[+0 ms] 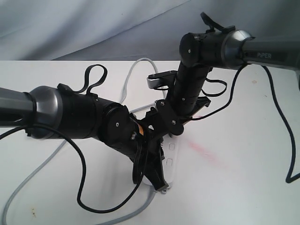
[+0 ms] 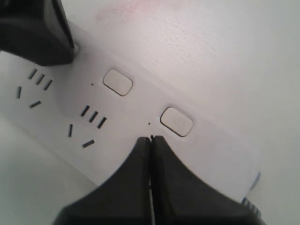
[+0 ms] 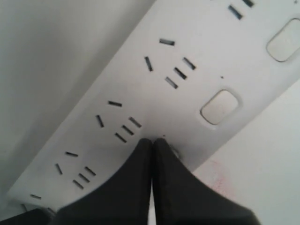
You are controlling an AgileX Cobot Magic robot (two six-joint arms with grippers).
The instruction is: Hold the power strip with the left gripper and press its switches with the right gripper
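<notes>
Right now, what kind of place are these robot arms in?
Probably a robot lab or test bench, not a home: a plain white table, a grey cloth backdrop, and two black robot arms working on one power strip.

Left arm [image 1: 70,112] low, left gripper [image 2: 151,138] pinched closed over strip [image 2: 126,129], right arm [image 1: 197,70] angled steeply down, right gripper [image 3: 152,139] likewise closed over strip

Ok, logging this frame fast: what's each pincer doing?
Left pincer: closed, tips down on the power strip.
Right pincer: closed, tips on it too.
</notes>
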